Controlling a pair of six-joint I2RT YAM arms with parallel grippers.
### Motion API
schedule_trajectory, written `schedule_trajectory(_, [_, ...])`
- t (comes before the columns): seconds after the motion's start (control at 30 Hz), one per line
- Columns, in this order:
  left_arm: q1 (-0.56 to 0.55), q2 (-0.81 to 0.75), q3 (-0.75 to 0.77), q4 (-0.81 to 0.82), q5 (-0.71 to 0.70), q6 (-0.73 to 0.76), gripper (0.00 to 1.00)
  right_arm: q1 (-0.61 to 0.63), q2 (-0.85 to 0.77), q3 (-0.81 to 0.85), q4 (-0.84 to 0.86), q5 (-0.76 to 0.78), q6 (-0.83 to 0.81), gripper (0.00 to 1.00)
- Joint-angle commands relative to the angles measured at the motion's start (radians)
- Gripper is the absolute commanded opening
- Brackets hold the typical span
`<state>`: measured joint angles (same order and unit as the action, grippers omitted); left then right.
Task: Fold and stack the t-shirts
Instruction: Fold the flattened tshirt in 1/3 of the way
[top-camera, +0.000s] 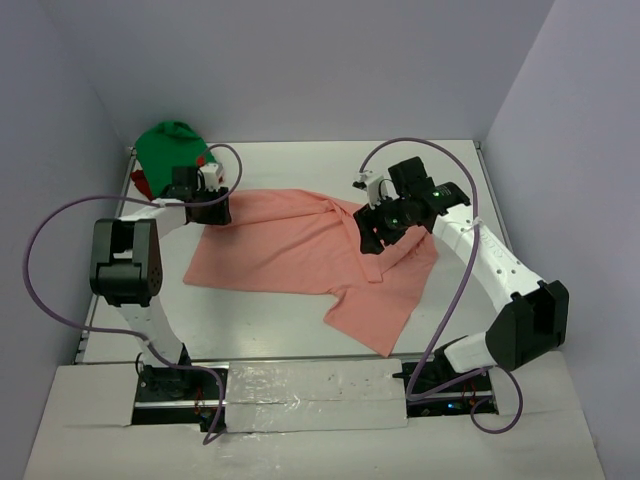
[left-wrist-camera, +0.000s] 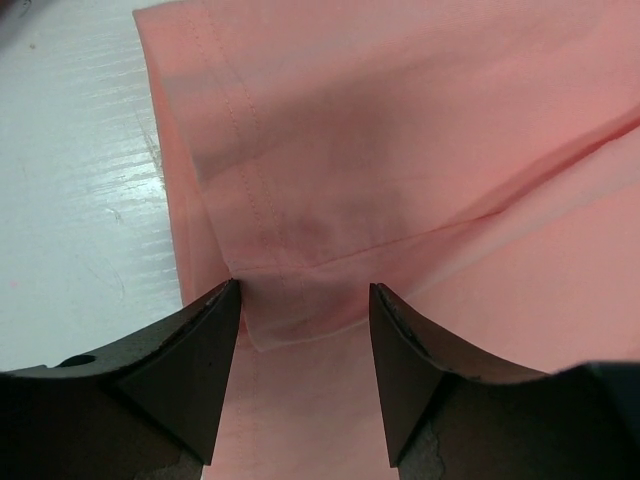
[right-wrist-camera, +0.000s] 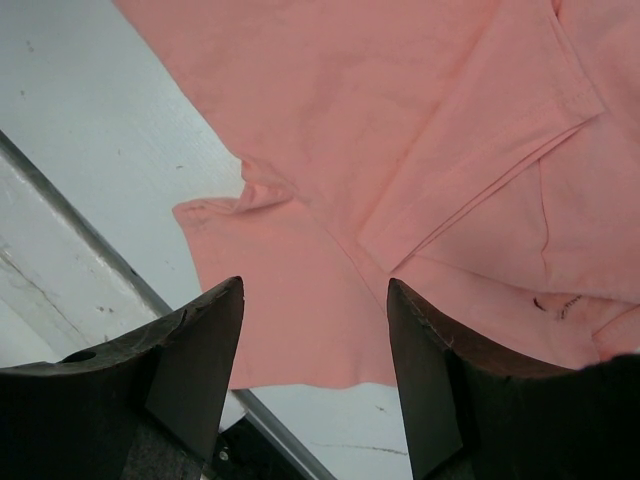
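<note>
Left gripper (left-wrist-camera: 303, 290) jaws apart over salmon-pink t-shirt (left-wrist-camera: 400, 150) hem, mark (right-wrist-camera: 552, 303) illegible

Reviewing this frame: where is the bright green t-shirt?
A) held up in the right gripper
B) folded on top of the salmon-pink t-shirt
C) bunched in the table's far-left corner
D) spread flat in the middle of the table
C: the top view shows the bright green t-shirt bunched in the far-left corner, while the salmon-pink t-shirt is the one spread across the middle.

The left end effector (left-wrist-camera: 305, 290) hangs, jaws apart, over a hemmed corner of the salmon-pink t-shirt (left-wrist-camera: 400, 150).
</note>
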<state>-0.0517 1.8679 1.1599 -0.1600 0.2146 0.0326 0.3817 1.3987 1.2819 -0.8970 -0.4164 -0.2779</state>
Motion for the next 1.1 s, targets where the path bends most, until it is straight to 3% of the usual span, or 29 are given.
schedule_trajectory(0.0, [-0.002, 0.020, 0.017, 0.063, 0.005, -0.014, 0.62, -0.006, -0.032, -0.016, 0.036, -0.007, -0.006, 0.66])
schedule_trajectory(0.17, [-0.004, 0.040, 0.035, 0.059, 0.009, -0.017, 0.53, -0.009, -0.035, -0.015, 0.038, -0.002, -0.009, 0.66])
schedule_trajectory(0.3, [-0.004, 0.047, 0.043, 0.053, 0.005, -0.016, 0.16, -0.012, -0.027, -0.021, 0.041, -0.001, -0.007, 0.66])
schedule_trajectory(0.43, [-0.002, 0.037, 0.044, 0.053, -0.012, -0.011, 0.01, -0.014, -0.024, -0.029, 0.043, -0.001, -0.006, 0.66])
schedule_trajectory(1.07, [-0.002, 0.005, 0.083, 0.014, -0.115, 0.086, 0.00, -0.012, 0.019, -0.046, 0.036, -0.007, -0.010, 0.66])
